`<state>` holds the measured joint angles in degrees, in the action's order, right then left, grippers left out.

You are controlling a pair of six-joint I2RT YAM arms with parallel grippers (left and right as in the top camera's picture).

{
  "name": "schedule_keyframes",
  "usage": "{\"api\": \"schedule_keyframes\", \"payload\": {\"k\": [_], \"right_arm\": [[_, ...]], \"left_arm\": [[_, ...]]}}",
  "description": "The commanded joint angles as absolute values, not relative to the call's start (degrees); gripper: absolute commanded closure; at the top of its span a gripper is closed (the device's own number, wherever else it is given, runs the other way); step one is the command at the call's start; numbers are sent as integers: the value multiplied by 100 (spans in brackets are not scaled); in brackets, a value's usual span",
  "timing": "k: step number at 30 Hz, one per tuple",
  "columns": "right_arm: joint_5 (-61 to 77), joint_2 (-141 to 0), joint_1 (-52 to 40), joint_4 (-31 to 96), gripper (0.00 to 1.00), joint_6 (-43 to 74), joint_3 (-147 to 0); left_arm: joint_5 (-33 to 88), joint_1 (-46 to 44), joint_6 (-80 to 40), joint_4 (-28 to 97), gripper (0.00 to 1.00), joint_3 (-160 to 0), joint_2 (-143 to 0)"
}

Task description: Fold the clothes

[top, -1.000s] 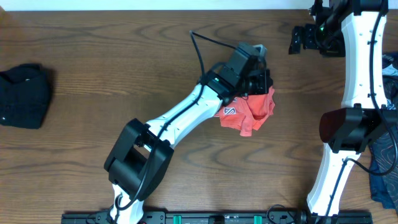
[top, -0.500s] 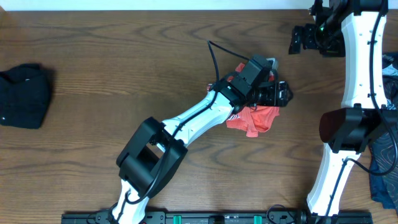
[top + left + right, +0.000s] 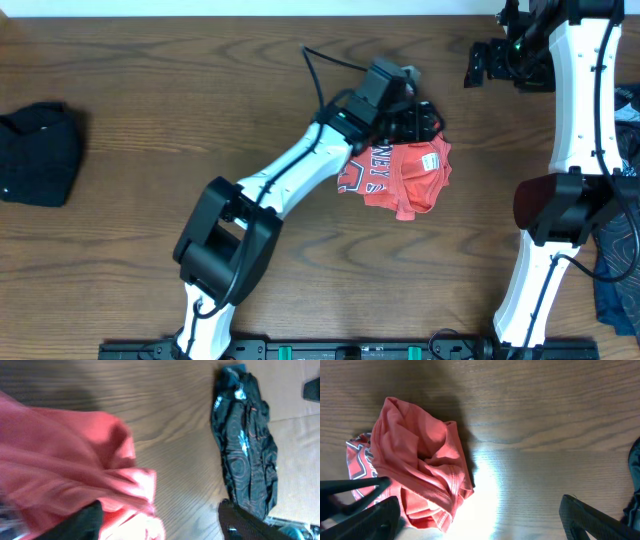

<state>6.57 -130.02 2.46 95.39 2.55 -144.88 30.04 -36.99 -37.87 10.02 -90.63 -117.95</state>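
Note:
The coral-red T-shirt (image 3: 408, 182) lies crumpled mid-table, its white-and-navy lettering showing on the left part. My left gripper (image 3: 420, 122) hovers over the shirt's far edge. In the left wrist view the left gripper (image 3: 159, 522) has its jaws wide apart, with red cloth (image 3: 65, 460) bunched against the left finger and bare wood between them. The right gripper (image 3: 486, 62) hangs high at the far right, open and empty. In its own view the right gripper (image 3: 480, 522) looks down at the shirt (image 3: 415, 465). A black cloth bundle (image 3: 38, 152) lies far left. A navy swirl-patterned garment (image 3: 245, 445) lies at the right edge.
The wooden table (image 3: 200, 100) is bare between the black bundle and the shirt. The navy garment (image 3: 620, 262) lies partly behind the right arm's base (image 3: 555, 205). A black rail (image 3: 300, 350) runs along the near edge.
The left gripper went from shut to open and let go of the shirt. The arm swung right, then back. The shirt now lies wider, lettering showing. The right arm has not moved.

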Motion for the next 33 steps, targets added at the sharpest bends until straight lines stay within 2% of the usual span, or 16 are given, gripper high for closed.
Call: {"api": "schedule_keyframes", "payload": {"k": [1, 7, 12, 25, 33], "right_arm": [[666, -12853, 220, 9559, 1, 296, -14462], [668, -12853, 220, 9559, 1, 298, -14462], [668, -12853, 220, 9539, 1, 342, -14462], [668, -12853, 217, 9625, 1, 342, -14462], [668, -12853, 220, 9655, 1, 340, -14462]], "left_arm": [[3072, -3465, -3693, 1402, 38, -9218, -11522], [3103, -2934, -3498, 2921, 38, -9212, -11518], [3107, -2928, -3208, 3345, 37, -9212, -11526], [3111, -3835, -3201, 3166, 33, -9212, -11931], [3157, -4436, -3240, 2539, 33, -9216, -12097]]}}
